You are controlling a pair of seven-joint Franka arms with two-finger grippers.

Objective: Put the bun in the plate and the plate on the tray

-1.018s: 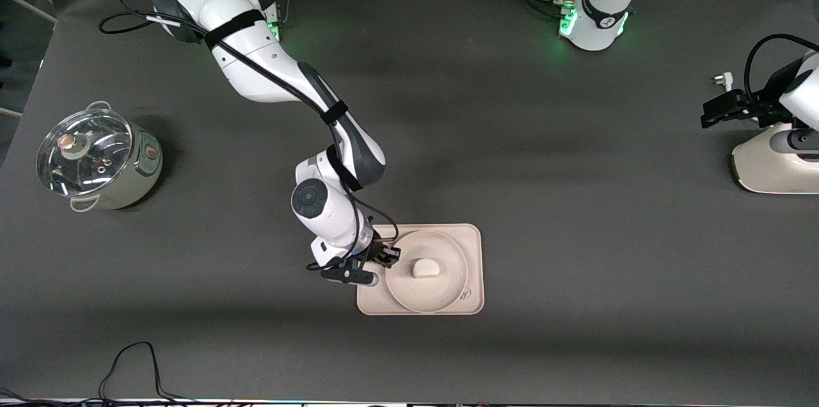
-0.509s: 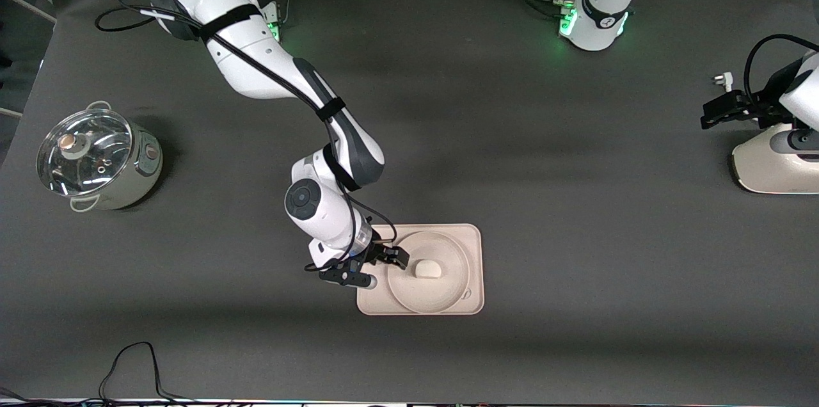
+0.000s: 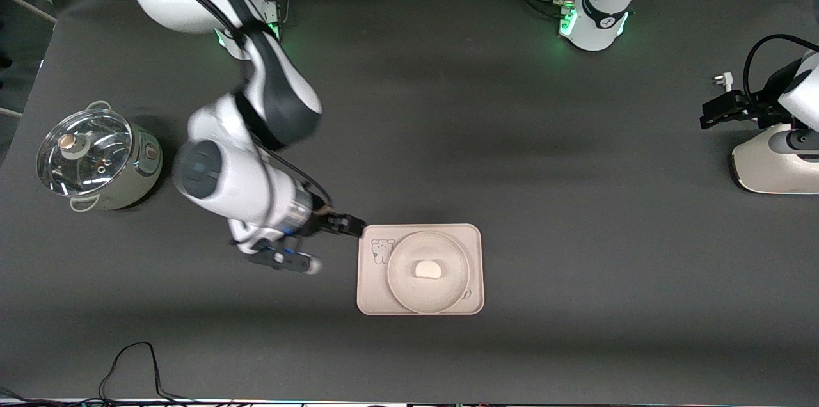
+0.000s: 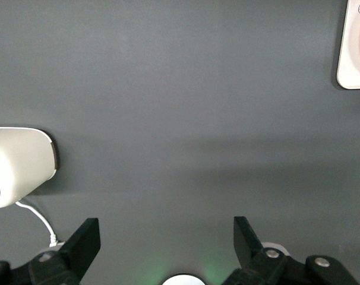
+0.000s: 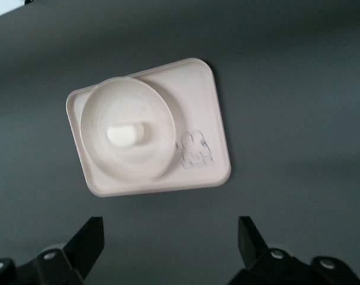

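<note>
Resting on the round cream plate (image 3: 428, 272), itself on the cream rectangular rabbit tray (image 3: 474, 269), the small white bun (image 3: 427, 269) lies untouched; the right gripper (image 3: 345, 226) hangs beside the tray, fingers apart; the left gripper (image 3: 711, 114) waits, fingers apart, at its end of the table.

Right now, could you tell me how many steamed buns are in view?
1. The bun lies in the plate, which sits on the tray. The lidded pot toward the right arm's end could hide more; its contents cannot be made out.
</note>
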